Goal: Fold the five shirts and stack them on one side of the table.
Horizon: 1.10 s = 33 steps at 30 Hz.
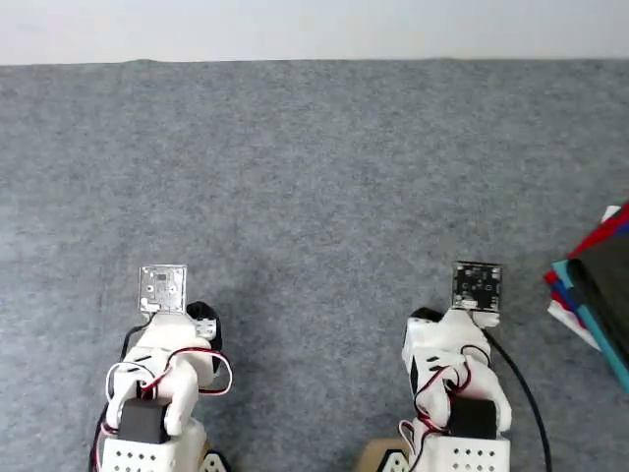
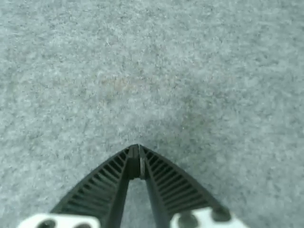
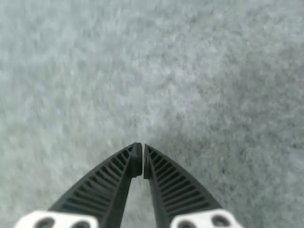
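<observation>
A stack of folded shirts point(image 1: 596, 295) in red, blue, teal and dark cloth lies at the right edge of the grey felt table point(image 1: 314, 167). Both arms sit folded back at the near edge. The left arm point(image 1: 162, 364) rests at the near left, and its gripper point(image 2: 138, 154) is shut with nothing in it, tips close over bare felt. At the near right is the right arm point(image 1: 457, 354); its gripper point(image 3: 139, 153) is shut too and holds nothing. Both grippers are far from the stack.
Grey felt covers the whole tabletop, with a pale wall point(image 1: 314, 29) along the far edge. A black cable point(image 1: 521, 388) runs from the right arm toward the near edge. A brown patch point(image 1: 378, 457) shows at the near edge between the arm bases.
</observation>
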{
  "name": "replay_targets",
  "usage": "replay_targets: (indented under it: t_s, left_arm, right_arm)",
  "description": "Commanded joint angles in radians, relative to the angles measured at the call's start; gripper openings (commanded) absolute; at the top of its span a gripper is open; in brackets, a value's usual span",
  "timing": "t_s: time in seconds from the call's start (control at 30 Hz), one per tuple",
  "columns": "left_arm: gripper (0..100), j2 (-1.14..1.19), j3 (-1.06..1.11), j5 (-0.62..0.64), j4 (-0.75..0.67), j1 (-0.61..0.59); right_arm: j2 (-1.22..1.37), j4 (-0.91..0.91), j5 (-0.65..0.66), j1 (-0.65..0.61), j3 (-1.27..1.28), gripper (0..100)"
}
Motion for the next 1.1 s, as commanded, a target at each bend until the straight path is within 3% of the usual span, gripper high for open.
replay_targets:
  t_s: [0.0,0.1,0.33,1.07]
  left_arm:
    - [1,-0.012,-0.007,-0.104,0.020,0.002]
    - [1,-0.012,-0.007,-0.132,0.044,-0.002]
    - [1,-0.012,-0.007,-0.023,0.132,-0.002]
    - [1,-0.012,-0.007,-0.023,0.130,-0.002]
  right_arm:
    - [-0.007,0.068,0.084,0.002,0.015,0.9]
    - [-0.005,0.101,0.083,0.001,0.015,0.9]
    - [-0.007,0.186,0.084,-0.002,0.015,0.9]
    - [-0.007,0.186,0.084,-0.002,0.015,0.9]
